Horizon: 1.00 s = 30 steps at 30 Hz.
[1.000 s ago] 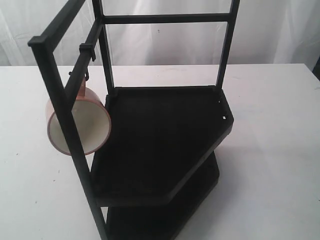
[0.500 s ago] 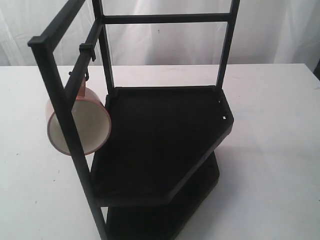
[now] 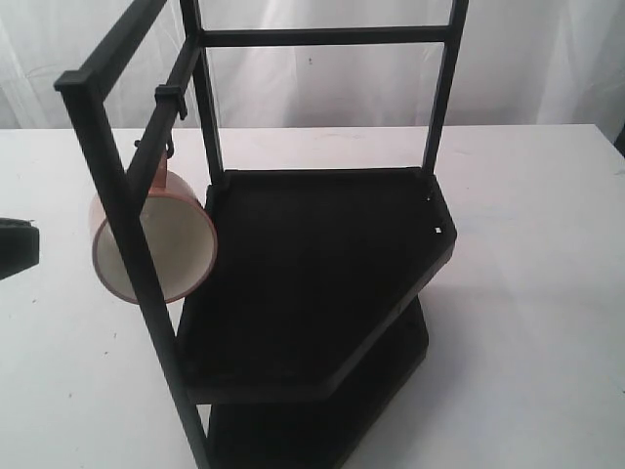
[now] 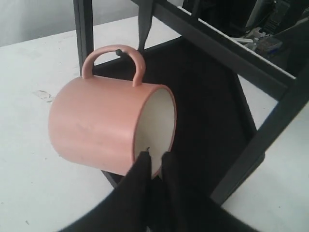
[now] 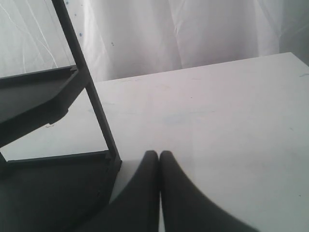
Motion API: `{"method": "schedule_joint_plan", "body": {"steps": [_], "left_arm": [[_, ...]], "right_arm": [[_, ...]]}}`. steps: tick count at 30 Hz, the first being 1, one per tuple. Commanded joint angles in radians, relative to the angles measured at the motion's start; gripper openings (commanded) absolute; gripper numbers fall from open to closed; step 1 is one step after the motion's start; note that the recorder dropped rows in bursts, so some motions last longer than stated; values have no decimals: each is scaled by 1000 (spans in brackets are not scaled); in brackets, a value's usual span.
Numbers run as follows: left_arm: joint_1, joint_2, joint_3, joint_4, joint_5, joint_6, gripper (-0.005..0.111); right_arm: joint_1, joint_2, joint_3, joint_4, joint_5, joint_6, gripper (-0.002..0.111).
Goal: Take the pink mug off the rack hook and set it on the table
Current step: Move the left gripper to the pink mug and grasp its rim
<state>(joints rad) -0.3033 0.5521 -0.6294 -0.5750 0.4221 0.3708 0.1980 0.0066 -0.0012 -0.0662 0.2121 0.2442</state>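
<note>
The pink mug [image 3: 181,244] hangs on its side by its handle from the rack hook [image 3: 168,149], mouth facing the camera, on the left of the rack [image 3: 312,254]. In the left wrist view the mug [image 4: 96,125] fills the middle, its loop over the hook's tip [image 4: 117,50]. My left gripper [image 4: 157,158] points at the mug's rim with its fingers slightly parted and nothing between them. In the exterior view the left gripper [image 3: 18,249] shows only at the left edge, apart from the mug. My right gripper [image 5: 159,154] is shut and empty over the table [image 5: 217,111].
The rack's front post [image 3: 132,244] crosses in front of the mug. Its two dark shelves take up the middle of the white table [image 3: 527,293]. A rack post [image 5: 91,92] stands beside the right gripper. White curtains hang behind.
The left gripper has come into the exterior view at the left edge. The mug and rack have not moved.
</note>
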Motion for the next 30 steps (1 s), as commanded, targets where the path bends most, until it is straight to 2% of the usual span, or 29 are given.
{"method": "schedule_joint_plan", "body": {"steps": [1,2,4,6,17,23,30], "left_arm": [[-6,55,6,-101,18,57,73],[-6,76,6,-115,20,69,74],[-6,129,6,-136,11,130,67],[-6,167,6,-150,-23,186,65],[-6,305,6,-150,-161,188,66],[-9,344,6,-150,-171,188,64],[-9,346,6,-185,-253,184,44]], "right_arm": [[1,-7,1,-5,-3,0,0],[1,-7,1,-5,-3,0,0],[1,-7,1,-5,-3,0,0],[1,-7,1,-5,-3,0,0],[1,-7,1,-5,-3,0,0],[1,-7,1,-5,-3,0,0],[1,-7,1,-5,-3,0,0]]}}
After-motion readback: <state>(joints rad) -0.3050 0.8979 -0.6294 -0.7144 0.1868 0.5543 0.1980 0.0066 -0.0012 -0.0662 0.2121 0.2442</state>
